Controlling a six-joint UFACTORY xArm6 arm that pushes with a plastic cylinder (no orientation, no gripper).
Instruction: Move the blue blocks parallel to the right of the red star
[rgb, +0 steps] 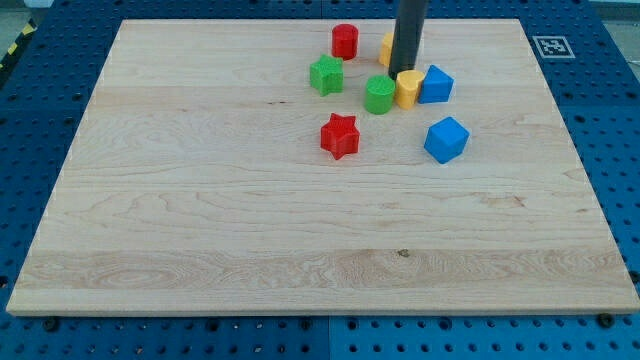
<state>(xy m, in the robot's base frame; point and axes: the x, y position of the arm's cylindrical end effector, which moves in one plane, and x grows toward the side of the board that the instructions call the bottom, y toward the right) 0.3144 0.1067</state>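
The red star lies on the wooden board near the middle top. A blue cube sits to its right, apart from it. A second blue block lies further up, touching a yellow block. My dark rod comes down from the view's top, and my tip rests just above the yellow block, up and left of the upper blue block.
A green cylinder touches the yellow block's left side. A green star-like block and a red cylinder lie near the top. Another yellow block is partly hidden behind the rod. The board's top edge is close.
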